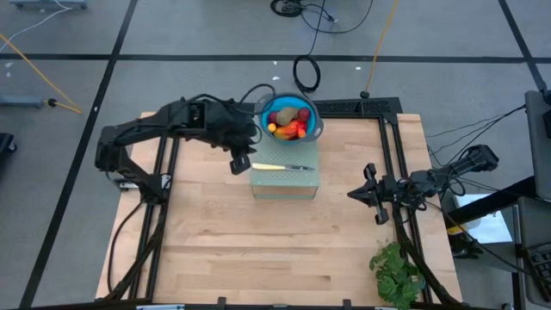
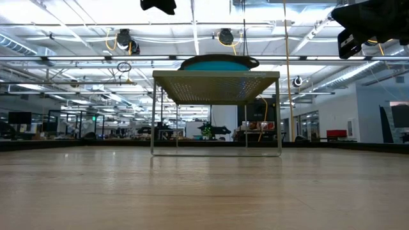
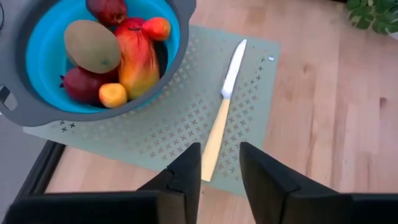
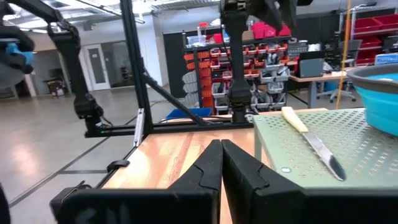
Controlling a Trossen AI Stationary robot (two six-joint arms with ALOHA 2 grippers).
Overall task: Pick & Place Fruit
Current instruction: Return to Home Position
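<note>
Fruit (image 3: pixel 127 53) in bowl (image 3: pixel 43 59) on shelf (image 3: pixel 161 121), knife (image 3: pixel 222 102) beside. My left fingers (image 3: pixel 186 171) narrowly apart, empty, over knife handle; my right fingers (image 4: pixel 205 168) pressed together, far right.

The right gripper (image 4: pixel 221 146) has its two dark fingers (image 4: pixel 199 177) pressed tight together, no gap at the tips. Just past the tips and off to one side is a pale green perforated shelf (image 4: pixel 360 134). A knife (image 4: pixel 311 140) lies flat on it, yellowish handle pointing away from the fingers, blade coming back toward them. Further out on that side a blue bowl with a grey rim (image 4: pixel 379 87) sits on the shelf, cut off at the edge. Straight ahead of the tips there's light wood tabletop (image 4: pixel 180 146), then a dark upright bit of the left arm (image 4: pixel 239 74) by the shelf's far corner. On the other side stands a black frame post (image 4: pixel 127 62). Way beyond are racks of red bins (image 4: pixel 211 62).
</note>
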